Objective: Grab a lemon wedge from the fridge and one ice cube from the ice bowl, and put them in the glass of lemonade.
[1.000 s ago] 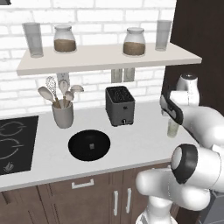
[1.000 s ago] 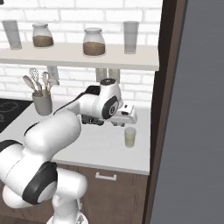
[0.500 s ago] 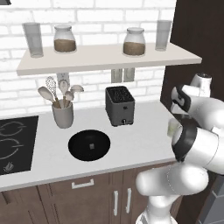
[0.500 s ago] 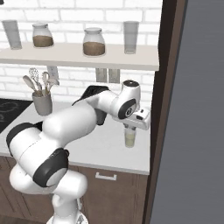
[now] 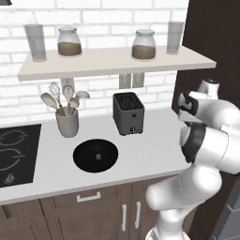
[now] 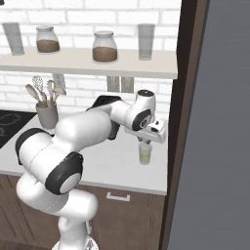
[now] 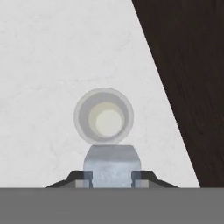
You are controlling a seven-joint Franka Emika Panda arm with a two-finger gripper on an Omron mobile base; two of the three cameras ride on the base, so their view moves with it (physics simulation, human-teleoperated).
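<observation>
Setting: a rendered kitchen with a pale grey countertop (image 5: 140,159) against a white brick wall, and dark wood cabinets below.
Arm: a white robot arm with dark joints reaches to the right end of the counter, beside a tall dark wood panel (image 7: 188,78).
Gripper: the two-finger gripper (image 7: 112,175) points straight down over the counter; in the hand view its two dark finger tips are clenched on a small pale grey-white ice cube (image 7: 111,168), one tip at each side of it.
Ice cube position: the cube hangs directly above the glass, its upper edge overlapping the glass rim in the hand view; whether it touches the glass I cannot tell.
Glass of lemonade: a small clear tumbler tinted pale yellow-green (image 6: 145,154) stands upright on the counter just under the hand, near the counter's right edge; from above (image 7: 103,116) it shows as a round rim with a pale yellow centre.
Ice bowl: a round, shallow, all-black bowl (image 5: 95,155) sits on the counter in front of the toaster, well apart from the glass, with one tiny pale cube (image 5: 97,156) at its centre.
Other counter items: a dark grey two-slot toaster (image 5: 128,113); a grey utensil crock (image 5: 67,123) holding spoons and a whisk; a flat black stovetop (image 5: 16,154) at the left.
Shelf: a white wall shelf (image 5: 112,61) carries two tall grey-clear glasses (image 5: 35,42) and two lidded jars of brown stuff (image 5: 69,42).
</observation>
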